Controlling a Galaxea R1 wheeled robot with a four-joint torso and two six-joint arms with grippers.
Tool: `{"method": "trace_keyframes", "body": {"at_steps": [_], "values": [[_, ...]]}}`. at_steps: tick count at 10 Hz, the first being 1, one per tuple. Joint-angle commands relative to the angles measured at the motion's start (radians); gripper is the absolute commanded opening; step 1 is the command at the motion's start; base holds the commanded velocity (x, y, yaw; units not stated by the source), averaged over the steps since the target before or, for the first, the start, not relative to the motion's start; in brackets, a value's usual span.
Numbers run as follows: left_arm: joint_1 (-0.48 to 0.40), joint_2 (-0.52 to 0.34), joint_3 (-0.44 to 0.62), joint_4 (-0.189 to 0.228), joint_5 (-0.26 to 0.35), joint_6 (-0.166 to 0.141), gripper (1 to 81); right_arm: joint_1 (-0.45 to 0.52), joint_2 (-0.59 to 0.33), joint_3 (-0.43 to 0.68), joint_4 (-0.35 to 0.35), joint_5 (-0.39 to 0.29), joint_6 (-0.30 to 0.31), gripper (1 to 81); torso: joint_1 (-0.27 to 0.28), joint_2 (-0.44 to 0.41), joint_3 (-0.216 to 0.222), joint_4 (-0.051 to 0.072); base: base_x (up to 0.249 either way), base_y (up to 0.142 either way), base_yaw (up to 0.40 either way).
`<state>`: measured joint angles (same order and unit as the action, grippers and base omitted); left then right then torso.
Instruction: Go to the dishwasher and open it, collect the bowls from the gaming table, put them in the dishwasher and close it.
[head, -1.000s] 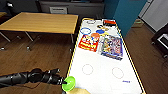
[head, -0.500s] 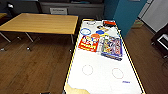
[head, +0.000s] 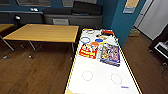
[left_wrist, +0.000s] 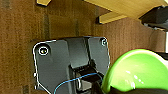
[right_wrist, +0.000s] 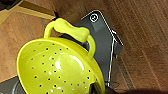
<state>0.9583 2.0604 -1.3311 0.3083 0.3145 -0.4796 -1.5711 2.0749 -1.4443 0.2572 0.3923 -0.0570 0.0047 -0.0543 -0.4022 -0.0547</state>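
We judge the collecting step to be just about done: our two wrist views each show a lime-green bowl close against the arm that carries the camera. At the left arm a smooth, glossy green bowl (left_wrist: 135, 71) sits above our dark base, over brown wooden floor (left_wrist: 22, 22), with the pale underside of a wooden table (left_wrist: 125, 6) beyond. At the right arm a yellow-green bowl with small holes (right_wrist: 58, 68) and a loop handle (right_wrist: 72, 31) also hangs over the floor, so it looks carried rather than set down. We cannot tell how the fingers of either arm stand; they are hidden behind the bowls, so we only suppose each bowl is gripped at its rim. From the head view the long white tabletop (head: 100, 72) with its pale yellow edge lies straight ahead, and on it we see no green bowls, only colourful boxes (head: 110, 53), a few rings and small coloured pieces near the far end, and two faint circles (head: 87, 75) printed on the near part. A yellow wood table (head: 42, 32) stands beside it, with only a narrow gap between them. With both bowls off the tabletop, what the task calls for now, as we read it, is to carry them level to the dishwasher, keeping the arms steady so neither bowl slips.
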Motion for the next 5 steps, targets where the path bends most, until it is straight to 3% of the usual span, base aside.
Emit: {"method": "trace_keyframes", "body": {"at_steps": [1,5], "values": [[0.112,0.139,-0.170,0.022,-0.064,0.073,1.0,0.004,-0.017,-0.030,-0.026,-0.069,-0.004,1.0,0.000,0.000,0.067,0.000,0.000,0.000,0.000],[0.216,0.233,-0.315,0.023,-0.112,0.090,1.0,0.007,0.041,-0.093,-0.029,-0.075,-0.007,1.0,-0.001,-0.001,0.172,0.000,0.000,0.000,0.000]]}}
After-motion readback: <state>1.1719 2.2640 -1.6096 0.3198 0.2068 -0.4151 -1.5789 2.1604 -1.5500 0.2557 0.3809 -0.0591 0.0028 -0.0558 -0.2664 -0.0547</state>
